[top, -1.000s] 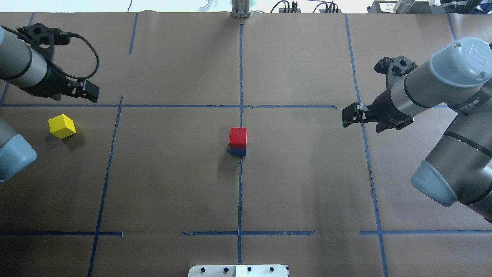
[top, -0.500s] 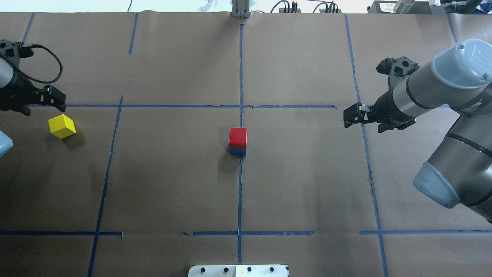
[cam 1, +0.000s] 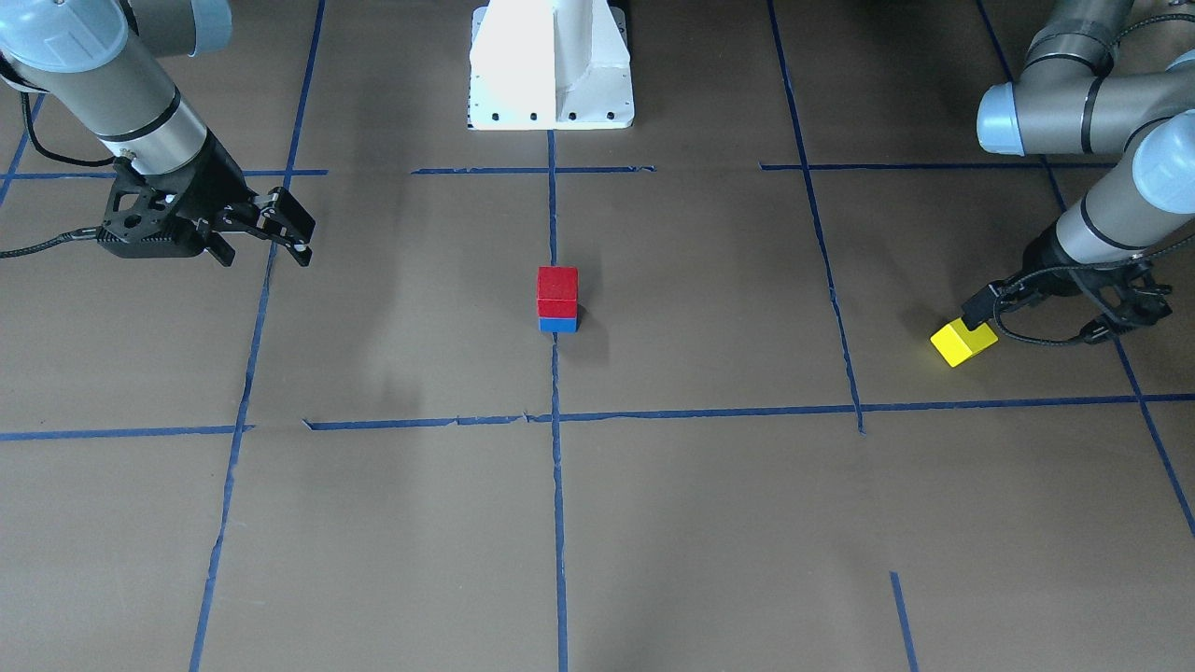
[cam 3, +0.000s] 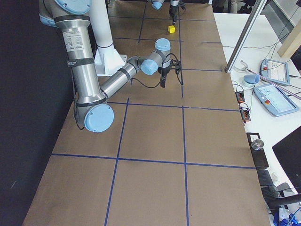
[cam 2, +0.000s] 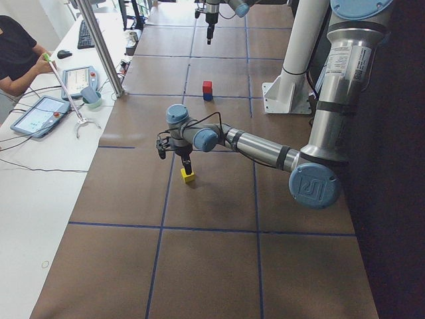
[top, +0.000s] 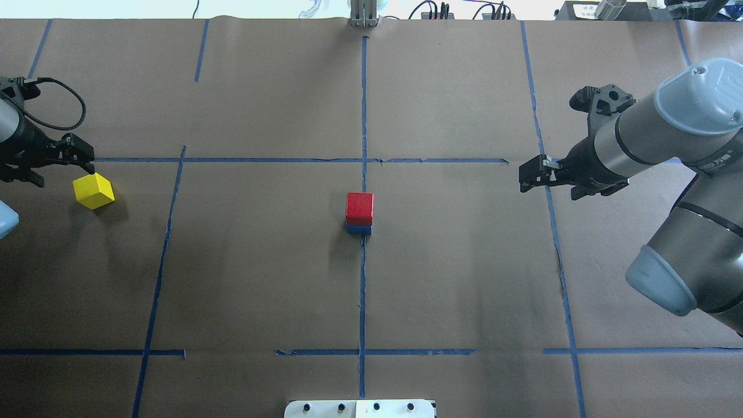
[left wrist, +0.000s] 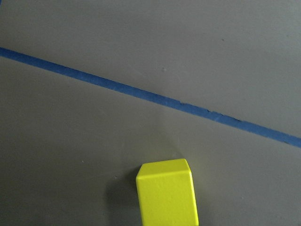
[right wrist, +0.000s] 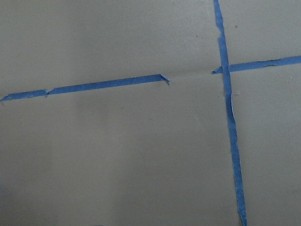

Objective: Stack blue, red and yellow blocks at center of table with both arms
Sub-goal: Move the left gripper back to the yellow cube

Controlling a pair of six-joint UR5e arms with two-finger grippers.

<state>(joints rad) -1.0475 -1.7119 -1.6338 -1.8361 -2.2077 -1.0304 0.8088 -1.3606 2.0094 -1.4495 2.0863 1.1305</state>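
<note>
A red block (top: 359, 208) sits on a blue block (top: 359, 230) at the table's centre; the stack also shows in the front view, red (cam 1: 557, 291) over blue (cam 1: 557, 325). A yellow block (top: 93, 190) lies alone at the far left, also in the front view (cam 1: 964, 343) and at the bottom of the left wrist view (left wrist: 167, 193). My left gripper (top: 86, 159) hovers just above the yellow block's far edge, open and empty; it also shows in the front view (cam 1: 978, 308). My right gripper (top: 525, 176) is open and empty, well right of the stack.
Blue tape lines (top: 363, 116) divide the brown table into squares. The white robot base (cam 1: 551, 65) stands at the near middle edge. A metal post (cam 2: 103, 50) and a side table with tablets and an operator (cam 2: 16, 50) are beyond the far edge.
My left gripper has swung left and come down to just above the yellow block. My right arm has barely moved. The blocks have not moved.
</note>
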